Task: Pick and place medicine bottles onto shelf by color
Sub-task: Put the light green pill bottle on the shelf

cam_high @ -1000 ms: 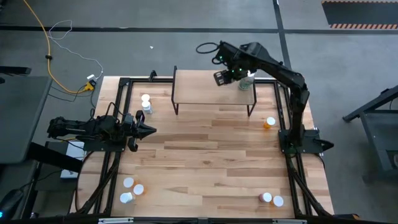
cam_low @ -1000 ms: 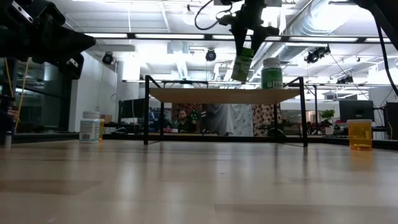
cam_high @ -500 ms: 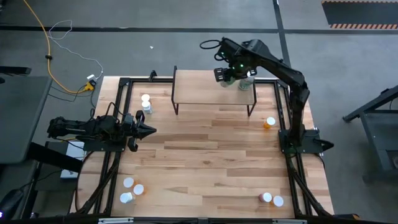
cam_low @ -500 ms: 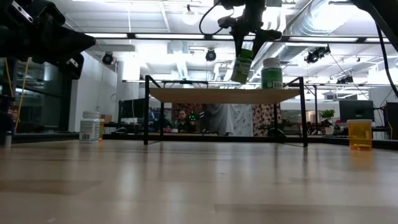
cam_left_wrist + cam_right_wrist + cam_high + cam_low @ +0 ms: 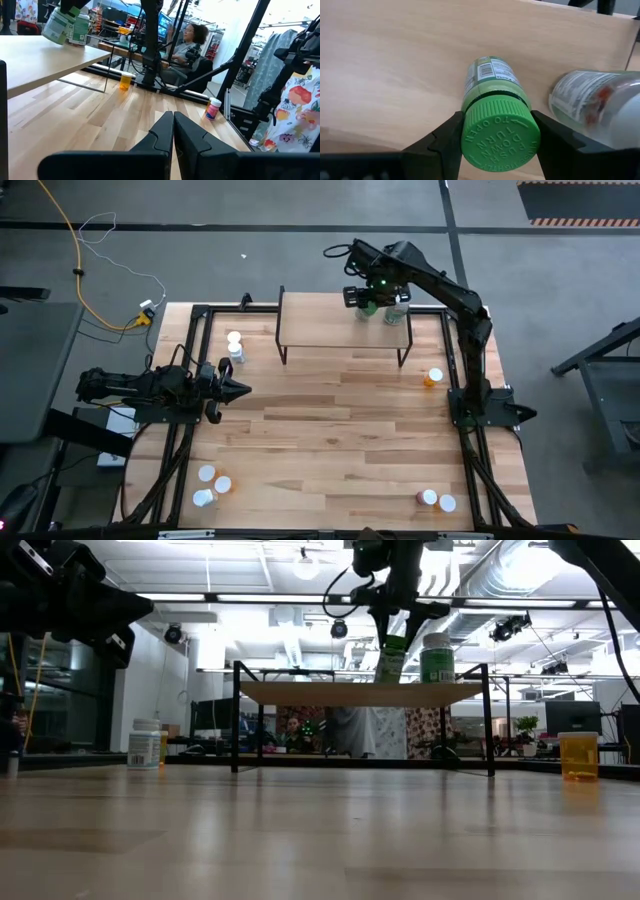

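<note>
**Green bottle held at the shelf, beside a second bottle**

The green bottle point(image 5: 496, 107) is grasped at its cap by the right gripper point(image 5: 366, 297), a finger point(image 5: 438, 145) on each side of the cap. In the low view the bottle point(image 5: 390, 658) hangs tilted, its base at or just above the shelf point(image 5: 300, 693) top; whether it touches, I cannot tell. It sits over the shelf's right end in the high view.

Just beside it, toward that end, stands another bottle point(image 5: 437, 658), upright on the shelf, with a white cap and green label. It is the nearest thing in the way.

On the bench point(image 5: 330, 430) an orange bottle point(image 5: 433, 377) stands near the shelf's right legs. A white bottle point(image 5: 235, 345) stands left of the shelf. Three bottles point(image 5: 211, 483) cluster at the bench's near left corner, two more point(image 5: 437, 500) at its near right.

The left gripper point(image 5: 236, 390) is clenched shut with nothing in it, waiting over the bench's left edge.

A seated person point(image 5: 187, 45) shows in the room beyond.
</note>
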